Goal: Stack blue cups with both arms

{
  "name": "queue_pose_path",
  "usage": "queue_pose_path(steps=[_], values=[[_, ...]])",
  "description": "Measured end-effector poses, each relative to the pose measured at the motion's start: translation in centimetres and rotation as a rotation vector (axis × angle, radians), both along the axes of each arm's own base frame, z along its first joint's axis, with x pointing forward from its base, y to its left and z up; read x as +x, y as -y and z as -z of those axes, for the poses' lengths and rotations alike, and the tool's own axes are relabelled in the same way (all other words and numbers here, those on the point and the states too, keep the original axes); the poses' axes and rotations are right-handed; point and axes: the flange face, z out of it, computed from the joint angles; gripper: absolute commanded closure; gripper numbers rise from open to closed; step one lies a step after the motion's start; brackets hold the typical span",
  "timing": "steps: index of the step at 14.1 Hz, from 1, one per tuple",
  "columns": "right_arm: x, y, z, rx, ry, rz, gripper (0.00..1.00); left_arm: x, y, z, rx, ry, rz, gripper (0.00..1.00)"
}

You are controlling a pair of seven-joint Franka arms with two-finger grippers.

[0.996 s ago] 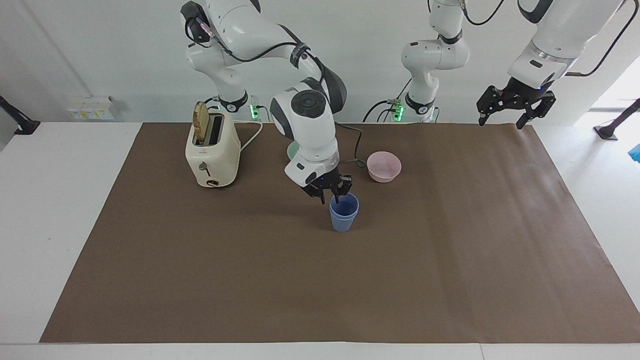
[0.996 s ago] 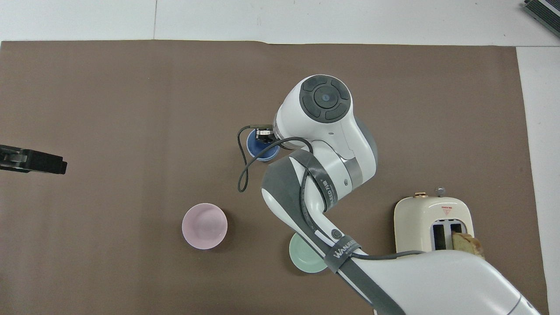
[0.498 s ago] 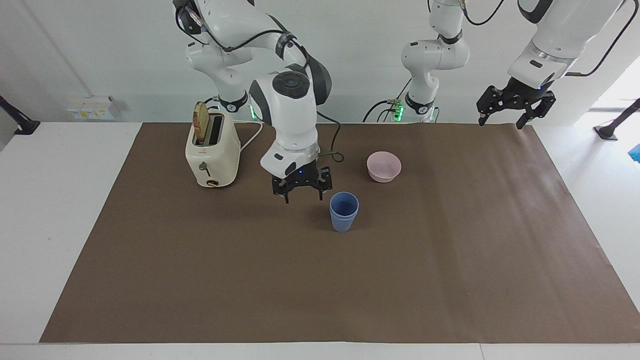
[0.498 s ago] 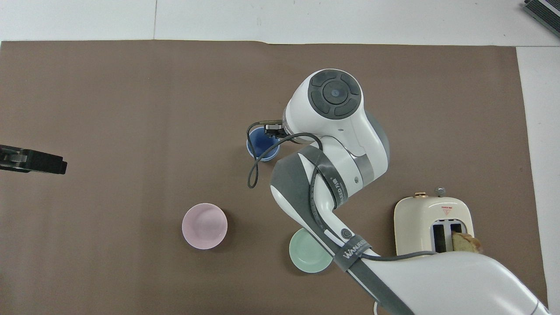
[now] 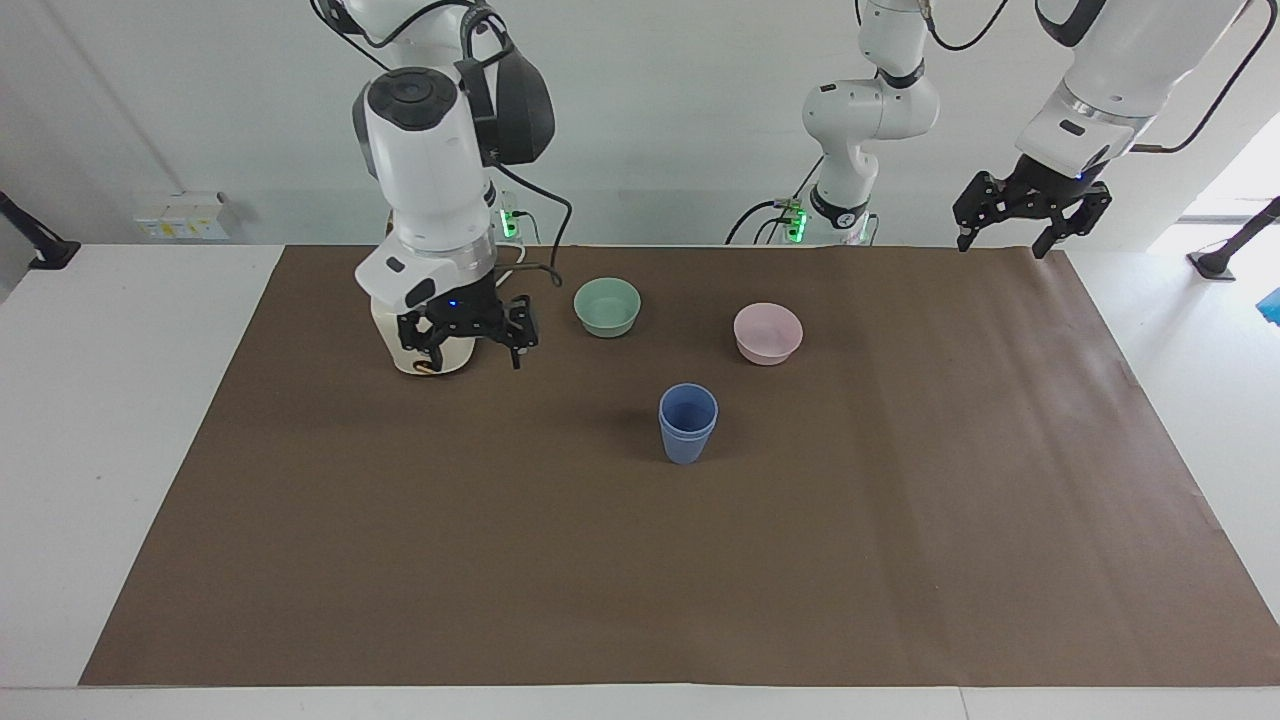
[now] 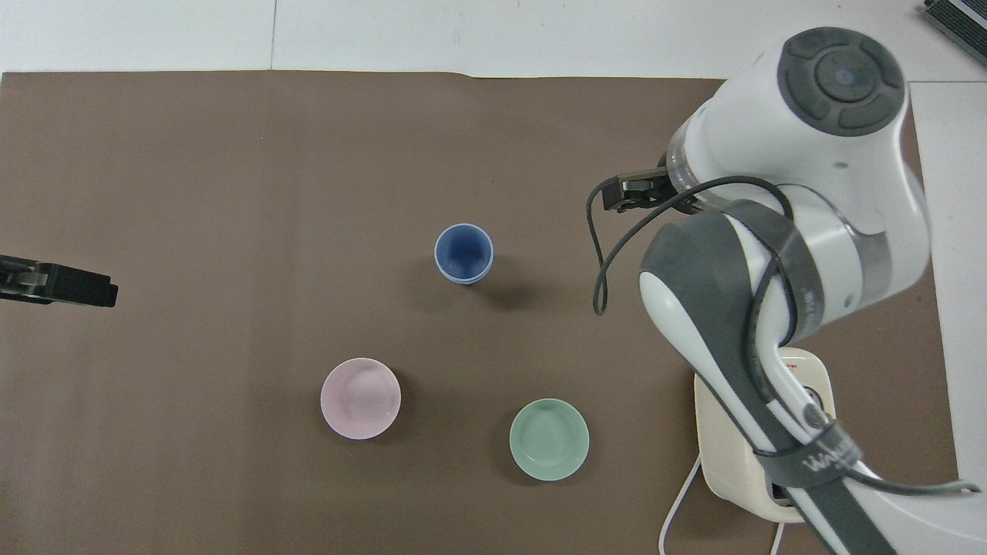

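Cups: the blue cups (image 5: 688, 423) stand mid-frame in the facing view, one nested in the other, as the doubled rim shows; in the overhead view the stack (image 6: 463, 253) sits just above centre, clear of both arms.

Right gripper: the right gripper (image 5: 470, 336) hangs at centre-left of the facing view, over the toaster (image 5: 425, 345), fingers spread wide and holding nothing.

Change: a second ago its fingers were at the cup rim; half a second ago it had let go and was just beside the stack; now it has swung up and away toward the toaster end, and the stack has not shifted.

Left gripper: the left gripper (image 5: 1030, 218) waits raised at upper right of the facing view, over the mat's edge, fingers apart and empty; in the overhead view only its tip (image 6: 58, 282) shows at the frame's left edge.

Bowls: the green bowl (image 5: 607, 306) and pink bowl (image 5: 768, 333) sit above the stack in the facing view, untouched.

Meaning: the stacking looks done and the right arm seems to be retreating; how deeply the upper cup is seated is hard to judge, though it looks level.
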Motion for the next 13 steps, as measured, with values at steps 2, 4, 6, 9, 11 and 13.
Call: queue_pose_path(steps=[2,4,6,9,11,13], values=[[-0.4,3.3,-1.8,-0.006,0.002,0.0,0.0,0.0,0.0,0.0,0.0,0.0,0.0,0.0],[-0.7,6.2,-2.9,-0.013,0.003,-0.009,0.0,0.0,0.0,0.0,0.0,0.0,0.0,0.0],[-1.2,8.6,-4.0,-0.018,0.005,0.005,0.0,0.0,0.0,0.0,0.0,0.0,0.0,0.0],[-2.6,9.1,-5.7,-0.026,-0.005,0.015,0.0,0.0,0.0,0.0,0.0,0.0,0.0,0.0],[-3.7,9.0,-6.7,-0.031,-0.018,0.016,0.0,0.0,0.0,0.0,0.0,0.0,0.0,0.0],[-4.9,9.7,-7.8,-0.039,-0.04,0.033,0.0,0.0,0.0,0.0,0.0,0.0,0.0,0.0]])
